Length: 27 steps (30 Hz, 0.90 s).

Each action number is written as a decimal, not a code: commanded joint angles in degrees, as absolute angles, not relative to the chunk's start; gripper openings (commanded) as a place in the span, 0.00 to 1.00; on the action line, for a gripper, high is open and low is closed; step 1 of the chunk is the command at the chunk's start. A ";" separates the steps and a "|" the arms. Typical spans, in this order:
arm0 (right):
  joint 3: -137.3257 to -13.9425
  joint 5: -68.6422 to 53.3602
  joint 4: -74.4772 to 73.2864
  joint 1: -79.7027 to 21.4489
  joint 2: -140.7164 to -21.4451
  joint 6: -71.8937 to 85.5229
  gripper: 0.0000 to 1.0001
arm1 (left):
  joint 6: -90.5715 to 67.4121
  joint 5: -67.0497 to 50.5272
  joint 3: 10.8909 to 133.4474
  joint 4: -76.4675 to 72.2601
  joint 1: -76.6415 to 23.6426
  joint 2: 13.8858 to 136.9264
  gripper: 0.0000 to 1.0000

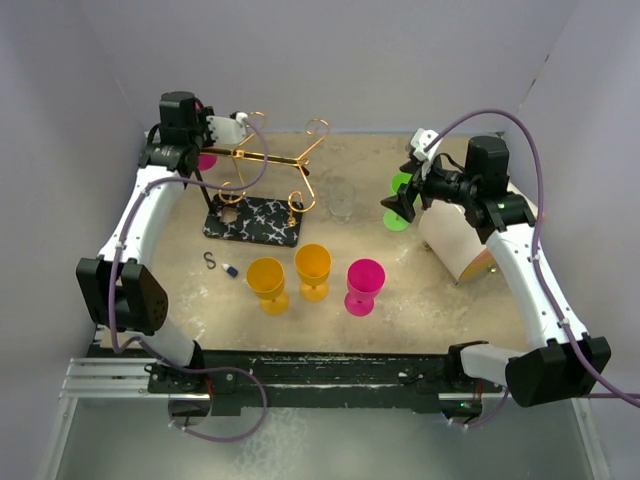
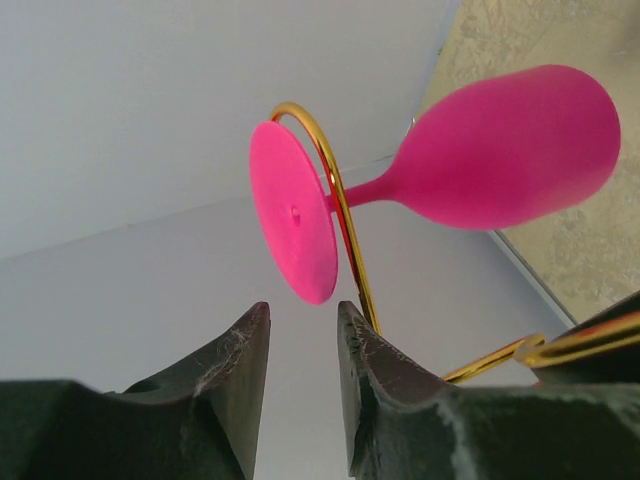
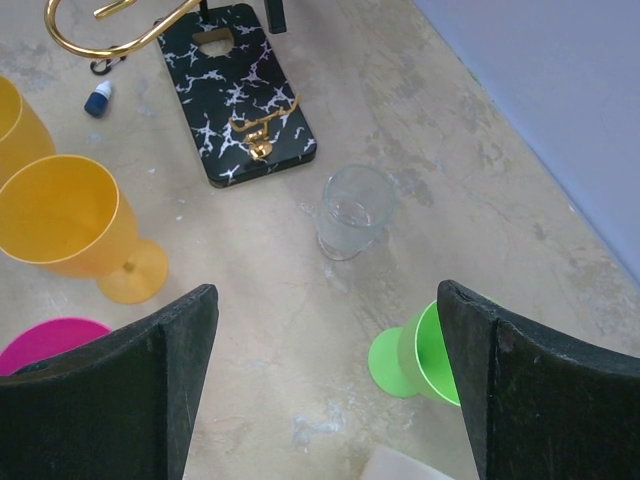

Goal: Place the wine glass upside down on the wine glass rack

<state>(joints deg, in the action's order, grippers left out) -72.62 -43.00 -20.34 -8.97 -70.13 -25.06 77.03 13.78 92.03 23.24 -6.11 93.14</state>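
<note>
The gold wire wine glass rack [image 1: 268, 160] stands on its black marbled base [image 1: 253, 220] at the back left; the base also shows in the right wrist view [image 3: 240, 95]. A pink wine glass [image 2: 500, 145] hangs upside down from a gold spiral curl [image 2: 335, 190], its foot [image 2: 293, 225] resting on the wire. It shows partly under the left arm in the top view [image 1: 207, 161]. My left gripper [image 2: 303, 310] is slightly open and empty, just short of the foot. My right gripper [image 3: 325, 300] is wide open above a green glass [image 3: 440, 355].
Two orange glasses [image 1: 267, 283] [image 1: 313, 268] and a pink glass [image 1: 364, 285] stand upright in front of the rack. A clear glass [image 1: 342, 198] stands right of the base. A pale roll [image 1: 455, 245] lies at the right. A small hook [image 1: 209, 260] and a blue-capped bottle [image 1: 230, 270] lie at the left.
</note>
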 commanded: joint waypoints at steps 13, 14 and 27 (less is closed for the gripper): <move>-82.02 -34.50 -43.47 -14.34 -72.33 -32.07 0.94 | 69.99 15.05 87.52 26.94 -5.98 80.47 0.67; -81.47 -33.09 -44.06 -16.29 -72.27 -32.05 0.94 | 68.35 14.46 87.91 27.83 -5.98 79.71 0.70; -74.32 -24.92 -47.92 -29.61 -74.93 -32.63 0.87 | 44.29 3.88 93.32 35.79 -5.98 73.06 0.99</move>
<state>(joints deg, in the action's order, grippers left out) -75.18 -27.68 -46.24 -27.27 -74.04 -31.75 52.62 7.07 91.05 34.63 -6.11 74.52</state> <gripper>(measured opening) 0.882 0.990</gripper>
